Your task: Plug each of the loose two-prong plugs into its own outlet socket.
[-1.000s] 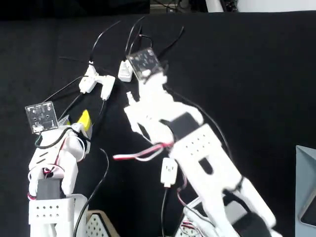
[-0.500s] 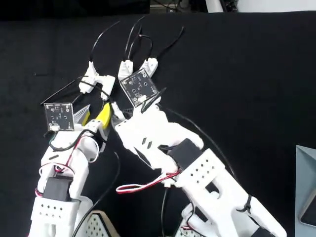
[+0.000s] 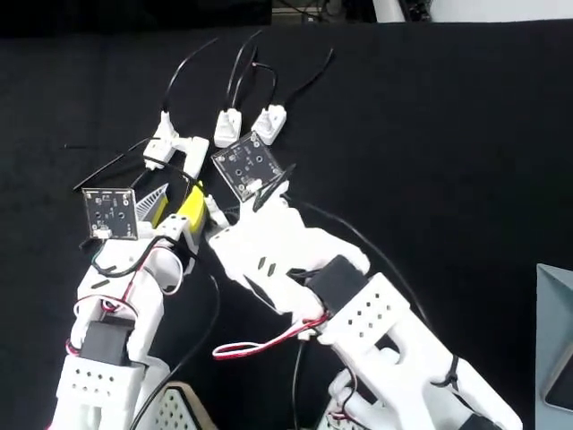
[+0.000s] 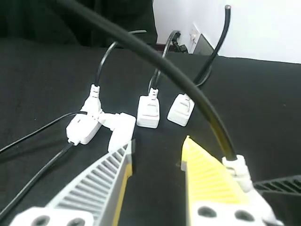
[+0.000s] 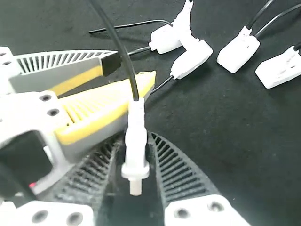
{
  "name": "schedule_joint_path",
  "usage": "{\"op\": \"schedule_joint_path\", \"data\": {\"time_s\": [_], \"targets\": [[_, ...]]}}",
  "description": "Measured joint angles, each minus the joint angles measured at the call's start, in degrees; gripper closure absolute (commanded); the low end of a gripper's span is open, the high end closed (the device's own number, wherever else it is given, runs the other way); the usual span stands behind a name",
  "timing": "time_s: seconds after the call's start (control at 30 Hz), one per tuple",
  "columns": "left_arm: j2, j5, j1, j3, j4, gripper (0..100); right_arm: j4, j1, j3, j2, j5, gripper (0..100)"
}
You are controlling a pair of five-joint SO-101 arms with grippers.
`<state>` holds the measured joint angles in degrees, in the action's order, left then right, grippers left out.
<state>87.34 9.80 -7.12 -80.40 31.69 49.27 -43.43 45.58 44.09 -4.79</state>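
White arms (image 3: 376,331), red wires (image 3: 260,340), yellow-grey ribbed hand (image 4: 159,145)

Matt black cloth (image 3: 466,134) covers the table, the white plug (image 5: 135,136) and sockets (image 4: 148,112) look smooth, faintly shiny plastic, the cords (image 4: 141,44) sleek rubber, and the arms (image 3: 376,331) matt plastic with ribbed fingers (image 4: 209,183).

light: even, diffuse, no hard shadows
counter (image 3: 474,134): matte black, no glare
arm shells (image 3: 269,242): white, nearly blown out
wall (image 4: 268,28): glaring white
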Motion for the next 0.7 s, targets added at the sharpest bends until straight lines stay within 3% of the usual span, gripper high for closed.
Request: {"op": "schedule_joint_path", "data": {"time_s": [0.6, 0.7], "targets": [[0.0, 0.09, -1.05, 0.0, 0.0, 82, 3.43, -2.81, 0.0, 0.26, 1.32, 98.7], [0.0, -2.46, -1.93, 0.0, 0.53, 82, 3.52, -2.9, 0.09, 0.26, 1.32, 98.7]]}}
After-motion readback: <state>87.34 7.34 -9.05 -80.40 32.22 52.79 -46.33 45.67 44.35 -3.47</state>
